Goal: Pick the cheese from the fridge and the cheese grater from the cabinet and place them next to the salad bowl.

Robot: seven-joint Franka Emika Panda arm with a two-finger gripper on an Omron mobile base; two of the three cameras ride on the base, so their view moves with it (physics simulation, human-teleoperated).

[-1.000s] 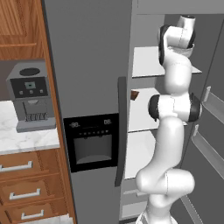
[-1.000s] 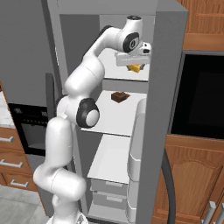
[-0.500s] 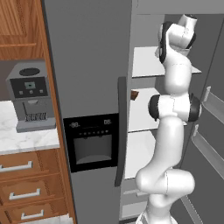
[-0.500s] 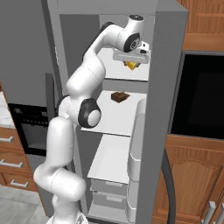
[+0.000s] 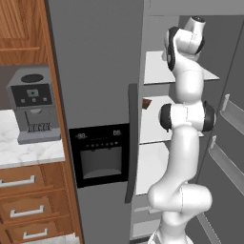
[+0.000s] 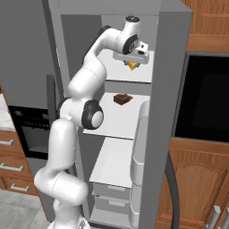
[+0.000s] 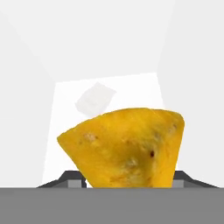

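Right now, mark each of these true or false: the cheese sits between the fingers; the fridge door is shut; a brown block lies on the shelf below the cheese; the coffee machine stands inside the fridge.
1. The cheese sits between the gripper fingers. True.
2. The fridge door is shut. False: the compartment where the arm works stands open, white shelves showing.
3. A brown block lies on the shelf below the cheese. True.
4. The coffee machine stands inside the fridge. False: it stands on the marble counter beside the fridge.
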